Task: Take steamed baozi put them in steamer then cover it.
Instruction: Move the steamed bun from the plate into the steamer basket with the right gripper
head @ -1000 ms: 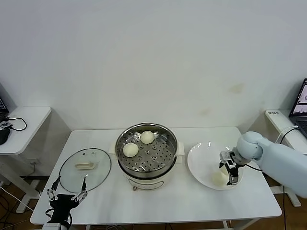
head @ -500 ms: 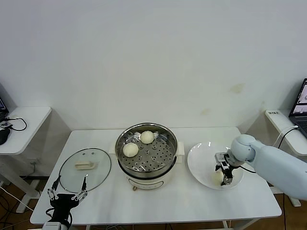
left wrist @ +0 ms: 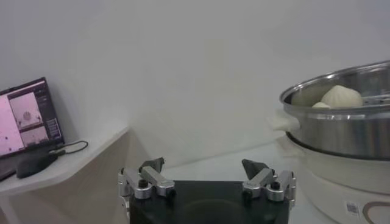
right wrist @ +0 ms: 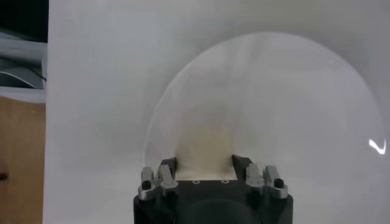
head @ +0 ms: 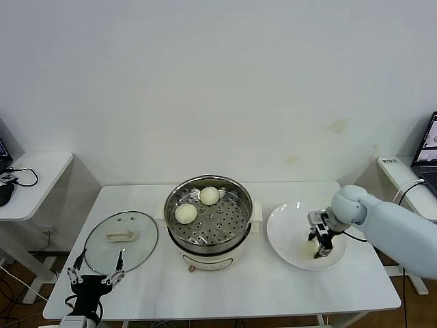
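The steel steamer [head: 239, 198] stands mid-table with two baozi [head: 209, 195] [head: 186, 213] on its perforated tray. My right gripper [head: 318, 244] hangs low over the white plate [head: 287, 229]. In the right wrist view it [right wrist: 205, 161] is shut on a third cream baozi [right wrist: 205, 149], which fills the gap between its fingers. A fourth baozi does not show. The glass cover [head: 136, 249] lies flat on the table to the left of the steamer. My left gripper [head: 95, 277] is open and empty at the table's front left edge. The left wrist view shows it [left wrist: 204, 165] and the steamer [left wrist: 341, 122].
A small side table [head: 34, 171] with cables stands at the far left. A laptop [head: 429, 140] sits on a stand at the far right. The plate's rim [right wrist: 183, 79] curves around the held bun.
My right gripper has shifted from the plate's front part toward its middle, and the bun that lay there now sits between its fingers. The left arm has not moved.
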